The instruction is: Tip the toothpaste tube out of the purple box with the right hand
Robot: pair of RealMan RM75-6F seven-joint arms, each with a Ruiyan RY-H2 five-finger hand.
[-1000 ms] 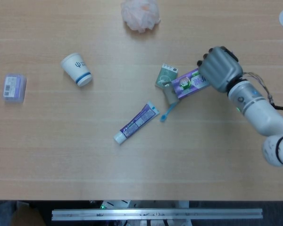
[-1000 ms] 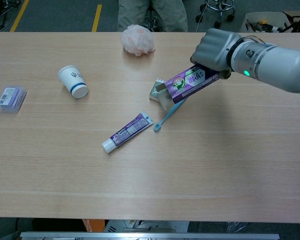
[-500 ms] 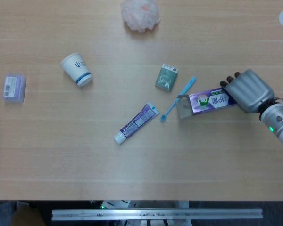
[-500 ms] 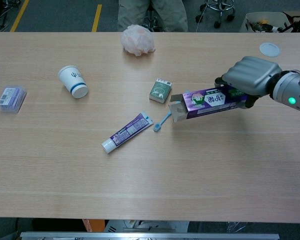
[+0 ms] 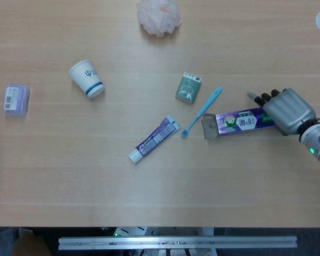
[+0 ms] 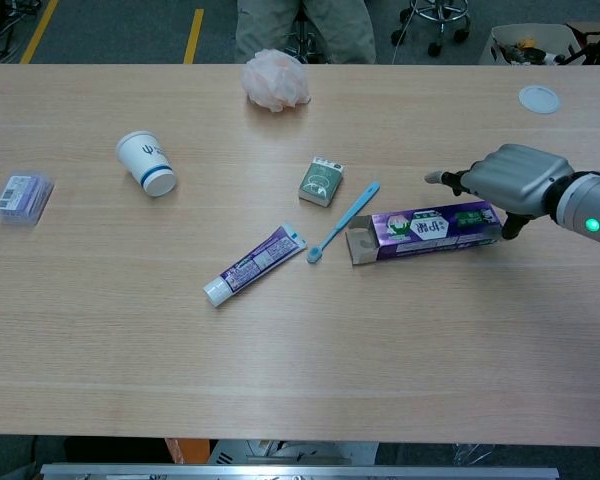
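The purple box [image 5: 237,121] [image 6: 425,228] lies flat on the table, its open flap end pointing left. My right hand [image 5: 287,110] [image 6: 512,180] sits at the box's right end, its fingers [image 6: 442,177] stretched out along the far side and no longer wrapped around it. The toothpaste tube [image 5: 152,140] [image 6: 252,263] lies on the table left of the box, white cap toward the front. A blue toothbrush [image 5: 201,112] [image 6: 342,222] lies between tube and box. The left hand shows in neither view.
A small green box [image 5: 188,87] [image 6: 321,181] lies behind the toothbrush. A paper cup [image 5: 87,79] [image 6: 147,163] lies on its side at the left, a small purple pack [image 5: 16,99] [image 6: 22,195] at the far left. A pink puff [image 5: 159,16] [image 6: 275,80] and a white lid [image 6: 538,97] are at the back.
The right hand carried the box from above the green box rightward and down onto the table. Its fingers have straightened off the box. The toothbrush now lies fully exposed.
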